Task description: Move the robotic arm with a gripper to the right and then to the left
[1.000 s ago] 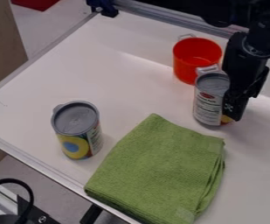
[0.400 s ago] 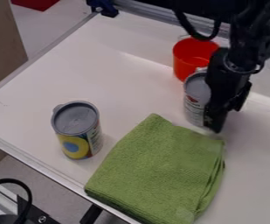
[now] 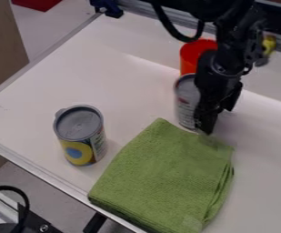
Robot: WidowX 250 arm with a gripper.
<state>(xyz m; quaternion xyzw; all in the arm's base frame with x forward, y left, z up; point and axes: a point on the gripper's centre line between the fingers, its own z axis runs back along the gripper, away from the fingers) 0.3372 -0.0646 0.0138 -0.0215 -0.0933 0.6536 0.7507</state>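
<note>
End effector [image 3: 213, 119] is seen right of centre in the upper half of the camera view, pointed down at the worktop [image 3: 124, 82]. Opening cannot be told; whether anything is clamped cannot be told either. The near can [image 3: 185, 102] is partly covered by it on the right-hand side of the view; the two are seen right up against each other, but no grip can be confirmed. Lower tip is seen close to the top edge of the green towel [image 3: 167, 177]. Near can: cylindrical, grey lid in a raised rim, pale label with a reddish patch, print blurred. Right part of the can is hidden by the end effector. Can is stood upright, lid up, long axis roughly vertical to the worktop; pale label side is faced toward the camera. Its base is set just behind the towel's upper edge; the red pot [image 3: 191, 57] is placed behind it, partly hidden by the arm. Second can [image 3: 80, 134] is stood upright well apart, toward the left side of the view, its grey lid up, with a yellow ring around a blue centre on its label. Towel is laid folded and flat between the cans and the near edge. A small yellow item [image 3: 268, 43] is seen blurred beyond the arm, upper right; type cannot be told.
</note>
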